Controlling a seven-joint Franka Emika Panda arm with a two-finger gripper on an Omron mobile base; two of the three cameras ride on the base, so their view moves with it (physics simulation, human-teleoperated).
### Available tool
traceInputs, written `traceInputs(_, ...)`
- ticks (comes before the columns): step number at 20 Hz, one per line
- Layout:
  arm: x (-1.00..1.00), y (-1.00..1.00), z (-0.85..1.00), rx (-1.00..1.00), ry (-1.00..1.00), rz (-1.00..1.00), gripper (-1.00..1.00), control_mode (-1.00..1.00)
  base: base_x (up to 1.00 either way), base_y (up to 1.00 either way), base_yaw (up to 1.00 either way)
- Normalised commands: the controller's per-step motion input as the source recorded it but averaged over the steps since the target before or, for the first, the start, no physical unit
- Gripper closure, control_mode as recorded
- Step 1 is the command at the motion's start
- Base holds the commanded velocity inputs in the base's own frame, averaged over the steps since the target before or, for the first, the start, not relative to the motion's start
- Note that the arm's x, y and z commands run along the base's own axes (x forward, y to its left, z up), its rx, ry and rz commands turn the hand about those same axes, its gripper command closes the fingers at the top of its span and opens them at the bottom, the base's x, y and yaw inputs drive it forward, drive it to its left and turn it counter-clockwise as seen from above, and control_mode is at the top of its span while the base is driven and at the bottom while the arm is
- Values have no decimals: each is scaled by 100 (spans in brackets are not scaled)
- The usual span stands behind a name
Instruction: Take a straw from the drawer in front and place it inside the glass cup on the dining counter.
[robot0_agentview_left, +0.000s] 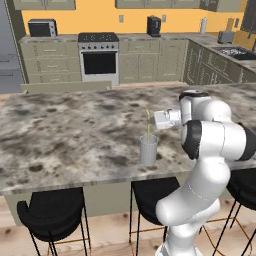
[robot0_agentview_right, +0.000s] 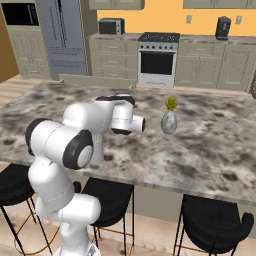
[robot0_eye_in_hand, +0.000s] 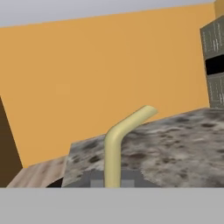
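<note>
My gripper was clamped narrow on the straw, which stood upright with its lower end inside the glass cup on the dining counter. The hand view showed the straw's bent top; the right base view showed a grey vase with a green sprig.

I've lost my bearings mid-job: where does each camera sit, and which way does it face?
Left base view: behind the arm's left, looking over the dining counter at the glass cup with the straw; arm lower right.
Right base view: behind the arm's right, looking at the same counter and a vase; arm lower left.
Hand view: on the hand, looking along the gripper, shut on the straw.
Both base views share counter and oven.
</note>
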Motion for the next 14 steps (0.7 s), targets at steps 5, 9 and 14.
traceInputs(5, 10, 7, -14, 0, 0, 3, 100, -100, 0, 0, 0)
traceInputs(9, 17, 5, -10, 0, 0, 2, 100, -100, 0, 0, 0)
traceInputs(14, 18, 1, -12, 0, 0, 3, 100, -100, 0, 0, 0)
